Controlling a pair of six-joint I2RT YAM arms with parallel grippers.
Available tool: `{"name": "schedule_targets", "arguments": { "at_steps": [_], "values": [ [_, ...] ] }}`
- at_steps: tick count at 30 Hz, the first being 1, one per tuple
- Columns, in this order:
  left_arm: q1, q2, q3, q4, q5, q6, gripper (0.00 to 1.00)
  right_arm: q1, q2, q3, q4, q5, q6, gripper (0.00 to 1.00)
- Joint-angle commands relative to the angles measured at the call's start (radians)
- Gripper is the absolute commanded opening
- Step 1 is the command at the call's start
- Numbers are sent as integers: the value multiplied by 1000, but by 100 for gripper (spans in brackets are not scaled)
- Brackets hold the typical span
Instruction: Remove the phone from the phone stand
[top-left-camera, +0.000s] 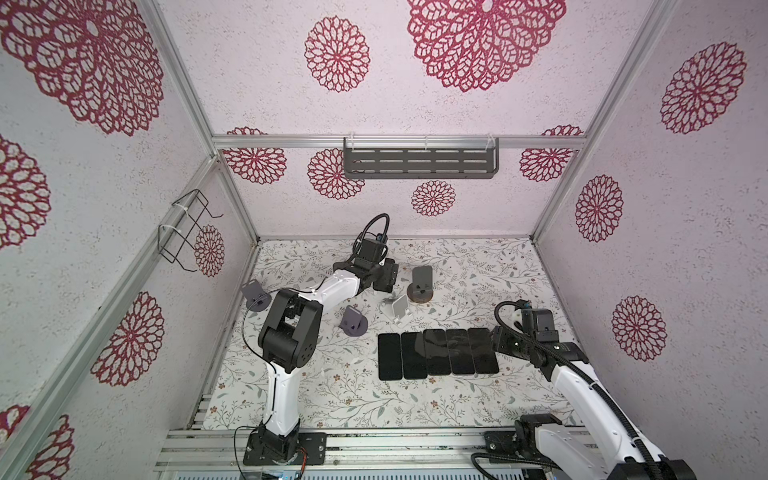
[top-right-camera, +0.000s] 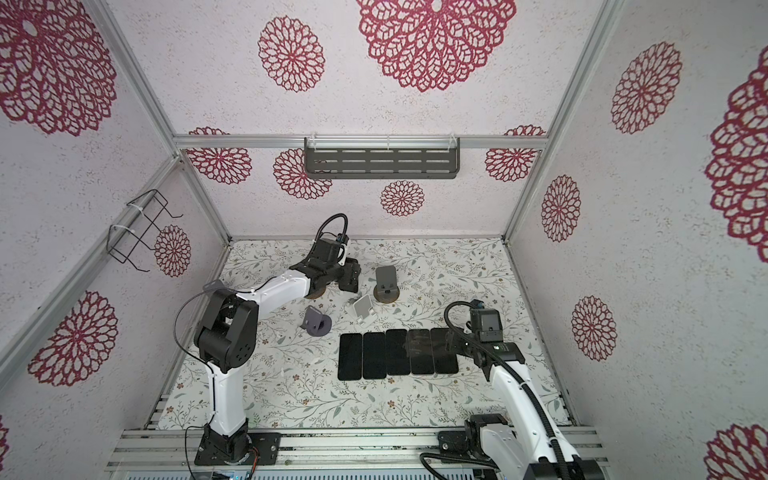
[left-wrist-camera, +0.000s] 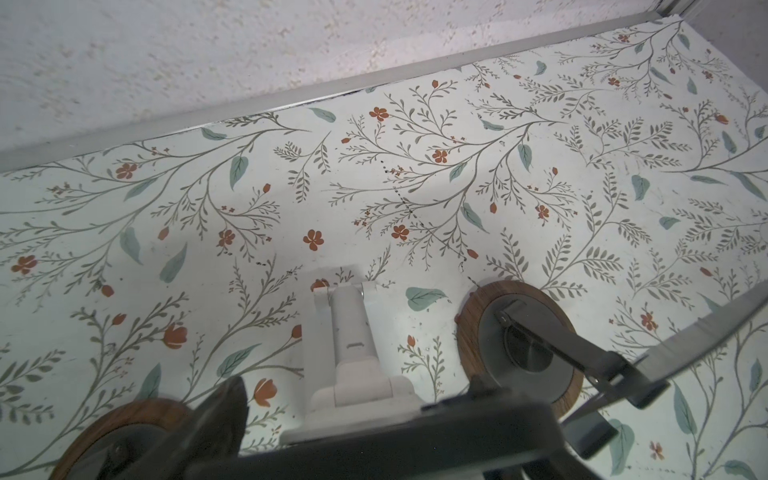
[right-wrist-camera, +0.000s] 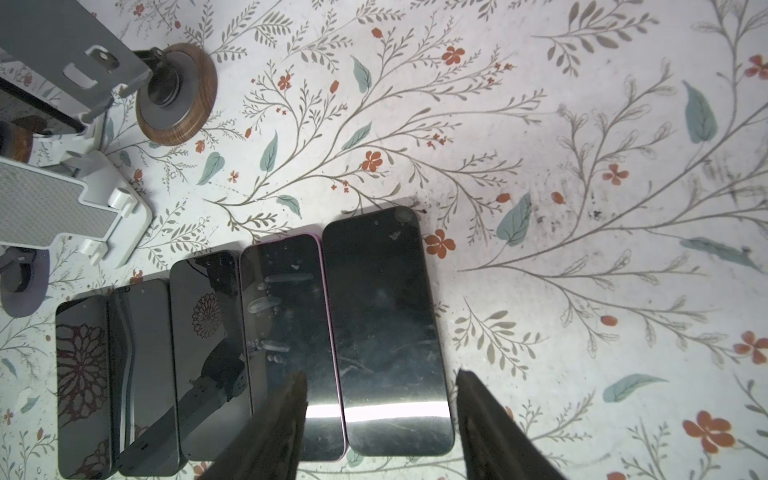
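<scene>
Floral tabletop (top-left-camera: 332, 395) inside mandala-papered walls (top-left-camera: 685, 249). Back left: left gripper (top-left-camera: 383, 275) astride the dark phone (left-wrist-camera: 415, 432) at the wood-based phone stand (left-wrist-camera: 124, 409), grip unclear. Centre: five phones (top-left-camera: 436, 353) flat in a row. Right: right gripper (right-wrist-camera: 380, 411) parted, empty, over the row's last one.

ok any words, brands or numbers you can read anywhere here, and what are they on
No text can be read in any view.
The row of phones: screens dark, only reflections, no brand visible.
The white stand and the wood-based stand: no marking visible.
The wall shelf: plain.
</scene>
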Motion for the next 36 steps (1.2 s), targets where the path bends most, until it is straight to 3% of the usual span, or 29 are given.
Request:
{"name": "schedule_targets", "arguments": {
  "at_steps": [1,7,14,17,19,23,27,31,36],
  "values": [
    [-9,1,24,-3,-33,11,76,-4,-12,22,6,26,-11,61],
    [-10,-18,32,-18,-36,11,61,-4,-14,18,6,25,-13,61],
    [-9,-116,77,-100,-57,-3,58,-4,-24,33,9,4,-29,60],
    [-10,-184,89,-142,2,-6,57,5,1,64,31,-65,26,58],
    [-7,-209,129,-263,26,-21,55,60,7,67,119,-132,70,57],
    [14,-265,200,-481,125,-106,51,223,66,121,237,-135,101,54],
    [51,-309,179,-640,351,-165,40,385,173,196,354,-227,122,38],
    [79,-383,43,-639,506,-222,36,535,253,278,417,-219,95,36],
    [80,-440,-68,-581,608,-234,35,631,343,355,468,-219,70,39]
  ]
}}
